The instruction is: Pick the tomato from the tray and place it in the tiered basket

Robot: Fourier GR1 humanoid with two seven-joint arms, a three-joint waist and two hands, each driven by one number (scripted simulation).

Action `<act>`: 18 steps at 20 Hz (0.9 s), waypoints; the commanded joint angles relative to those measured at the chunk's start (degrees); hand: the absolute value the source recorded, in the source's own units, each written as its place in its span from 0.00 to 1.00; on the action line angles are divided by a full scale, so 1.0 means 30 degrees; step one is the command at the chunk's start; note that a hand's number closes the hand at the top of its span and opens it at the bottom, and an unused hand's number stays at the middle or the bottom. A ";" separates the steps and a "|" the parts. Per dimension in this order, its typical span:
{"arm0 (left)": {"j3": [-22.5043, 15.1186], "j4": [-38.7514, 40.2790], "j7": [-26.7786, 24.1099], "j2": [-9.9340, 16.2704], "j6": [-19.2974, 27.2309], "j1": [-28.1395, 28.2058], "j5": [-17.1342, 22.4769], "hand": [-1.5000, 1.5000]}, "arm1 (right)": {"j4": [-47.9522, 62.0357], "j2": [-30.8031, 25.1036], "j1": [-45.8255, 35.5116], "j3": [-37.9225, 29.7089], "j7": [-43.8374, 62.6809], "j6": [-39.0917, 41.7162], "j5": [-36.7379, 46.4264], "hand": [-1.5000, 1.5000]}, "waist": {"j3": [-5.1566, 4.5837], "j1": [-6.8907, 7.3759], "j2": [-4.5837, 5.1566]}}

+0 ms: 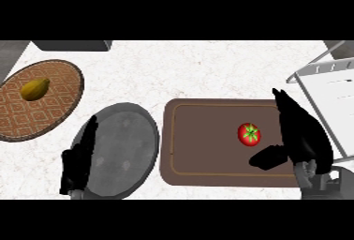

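Note:
A red tomato (249,133) with a green stem star lies on the brown tray (200,140), right of its middle. My right hand (301,131) hovers just to the tomato's right, open, fingers stretched toward the far edge and thumb (268,158) sticking out below the tomato. No part of the hand touches the tomato. The white wire tiered basket (330,101) stands at the right edge, partly cut off. My left hand (77,161) rests open at the lower left, over the edge of a grey plate.
A grey round plate (124,150) lies left of the tray. A patterned brown round mat (41,101) at the far left carries a yellow-green fruit (34,89). A grey block (72,45) sits at the counter's back edge.

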 commanded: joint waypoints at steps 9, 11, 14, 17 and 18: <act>-0.0085 0.0330 0.0554 -0.0644 -0.0004 0.0318 -0.0280 0.50 | 0.3433 0.2999 -0.1340 0.0321 0.2953 0.2689 0.0742 0.00 | -0.0104 -0.0050 0.0094; 0.0031 0.0254 0.0464 -0.0389 -0.0377 0.0568 -0.0133 0.50 | 0.3719 0.2701 -0.1218 -0.0074 0.2936 0.3578 0.0146 0.00 | -0.0107 -0.0069 0.0086; 0.0409 0.1533 0.0005 -0.0708 -0.0255 -0.0379 -0.0296 0.50 | 0.4428 0.3890 -0.2542 -0.0040 0.3874 0.4047 0.0360 0.00 | -0.0119 -0.0091 0.0114; 0.0125 0.0738 0.0019 -0.0612 -0.0390 0.0401 -0.0447 0.50 | 0.4721 0.3722 -0.2373 -0.0726 0.3552 0.4427 0.0071 0.00 | -0.0108 -0.0106 0.0084; 0.0541 0.1067 0.0450 -0.0616 -0.0562 -0.0084 -0.0039 0.50 | 0.4511 0.4024 -0.2442 -0.0540 0.3827 0.4679 -0.0012 0.00 | -0.0112 -0.0166 0.0082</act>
